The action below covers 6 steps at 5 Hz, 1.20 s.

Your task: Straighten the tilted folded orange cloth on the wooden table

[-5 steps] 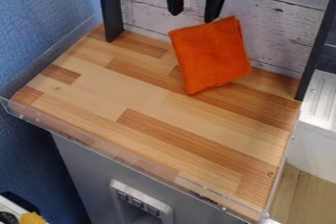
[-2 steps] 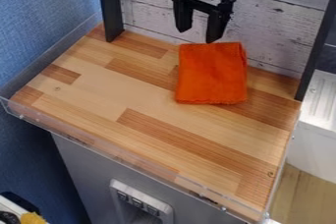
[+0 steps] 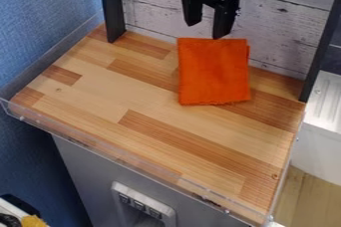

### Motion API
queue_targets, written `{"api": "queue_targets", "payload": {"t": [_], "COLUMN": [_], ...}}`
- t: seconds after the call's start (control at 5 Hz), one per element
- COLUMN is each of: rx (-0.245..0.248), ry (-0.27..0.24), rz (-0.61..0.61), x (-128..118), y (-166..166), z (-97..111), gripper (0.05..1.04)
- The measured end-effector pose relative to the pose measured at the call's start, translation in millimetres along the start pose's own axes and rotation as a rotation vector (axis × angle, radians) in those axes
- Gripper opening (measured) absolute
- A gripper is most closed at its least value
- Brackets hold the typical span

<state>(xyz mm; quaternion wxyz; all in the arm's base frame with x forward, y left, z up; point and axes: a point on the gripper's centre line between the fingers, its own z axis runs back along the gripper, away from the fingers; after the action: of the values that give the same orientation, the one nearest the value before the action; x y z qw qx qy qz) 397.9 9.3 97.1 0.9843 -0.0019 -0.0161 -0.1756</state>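
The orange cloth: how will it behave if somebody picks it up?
The orange cloth is probably floppy: it looks thin and fabric-like. It seems light for its size. It should not roll, since it lies fairly flat.

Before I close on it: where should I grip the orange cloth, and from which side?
I'd pinch the far edge of the orange cloth near its middle, coming from above. That edge overlaps the white boards in view, so it seems raised, and the open gripper hangs nearby. Its fingers are spread roughly along the edge; turning them to straddle it would probably help.
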Motion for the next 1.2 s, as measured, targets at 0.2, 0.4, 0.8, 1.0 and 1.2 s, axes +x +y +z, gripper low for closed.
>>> {"api": "queue_targets", "payload": {"t": [0.2, 0.4, 0.8, 1.0, 1.2], "rx": [0.002, -0.007, -0.016, -0.014, -0.012], "ry": [0.011, 0.022, 0.022, 0.019, 0.017], "rz": [-0.04, -0.07, -0.114, -0.119, -0.121], "x": [-1.5, -2.5, 2.0, 2.7, 5.0], "y": [-0.2, -2.5, -11.8, -12.2, -17.6], "z": [0.0, 1.5, 6.6, 7.0, 6.5], "gripper": [0.999, 0.999, 0.997, 0.997, 0.997]}}
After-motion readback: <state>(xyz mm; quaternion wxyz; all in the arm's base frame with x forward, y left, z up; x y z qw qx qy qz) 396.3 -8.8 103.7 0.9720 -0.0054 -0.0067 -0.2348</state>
